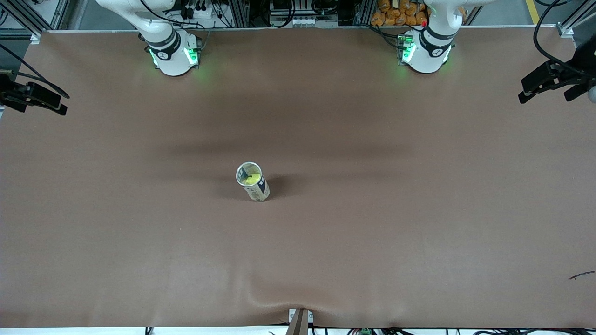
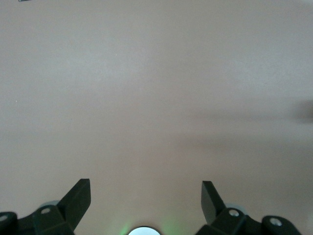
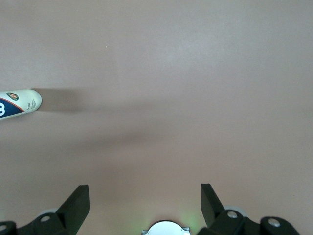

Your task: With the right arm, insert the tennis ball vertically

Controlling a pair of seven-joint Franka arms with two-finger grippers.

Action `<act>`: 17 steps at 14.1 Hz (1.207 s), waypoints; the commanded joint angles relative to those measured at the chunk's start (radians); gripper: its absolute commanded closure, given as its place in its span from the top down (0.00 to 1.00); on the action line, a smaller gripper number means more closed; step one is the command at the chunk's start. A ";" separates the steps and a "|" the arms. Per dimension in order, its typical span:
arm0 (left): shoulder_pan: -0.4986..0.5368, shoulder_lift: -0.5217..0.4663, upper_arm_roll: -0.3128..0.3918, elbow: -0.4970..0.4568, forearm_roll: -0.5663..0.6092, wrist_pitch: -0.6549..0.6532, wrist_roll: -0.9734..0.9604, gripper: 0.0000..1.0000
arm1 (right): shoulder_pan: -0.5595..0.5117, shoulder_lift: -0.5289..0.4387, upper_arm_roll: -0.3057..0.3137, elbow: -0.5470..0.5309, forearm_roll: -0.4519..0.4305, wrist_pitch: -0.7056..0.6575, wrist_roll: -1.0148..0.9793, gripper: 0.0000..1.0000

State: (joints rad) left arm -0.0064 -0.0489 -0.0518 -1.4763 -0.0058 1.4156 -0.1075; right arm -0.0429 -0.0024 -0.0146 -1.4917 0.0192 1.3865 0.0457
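A white and blue tube can (image 1: 257,188) stands upright near the middle of the brown table, its open mouth up. A yellow tennis ball (image 1: 253,178) sits inside it, just below the rim. The can's lower part also shows at the edge of the right wrist view (image 3: 19,104). My right gripper (image 3: 144,186) is open and empty, high over bare table, well away from the can. My left gripper (image 2: 145,182) is open and empty over bare table. Both grippers show in the front view; the arm bases do too.
The right arm's base (image 1: 172,51) and left arm's base (image 1: 426,49) stand along the table's back edge. My black grippers hang at the table's two ends (image 1: 32,97) (image 1: 554,81). A small dark scrap (image 1: 581,275) lies near the front corner at the left arm's end.
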 commanded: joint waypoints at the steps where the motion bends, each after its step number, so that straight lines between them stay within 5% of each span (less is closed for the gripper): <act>1: -0.053 -0.077 0.049 -0.100 -0.017 0.017 0.000 1.00 | 0.003 -0.011 -0.005 0.013 -0.007 -0.018 0.014 1.00; 17: -0.079 -0.081 0.053 -0.084 -0.002 0.008 0.023 1.00 | -0.012 -0.011 -0.010 0.014 -0.010 -0.020 0.014 1.00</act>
State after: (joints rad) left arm -0.0907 -0.1150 0.0004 -1.5578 -0.0067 1.4298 -0.1013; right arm -0.0466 -0.0025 -0.0301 -1.4844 0.0184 1.3799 0.0471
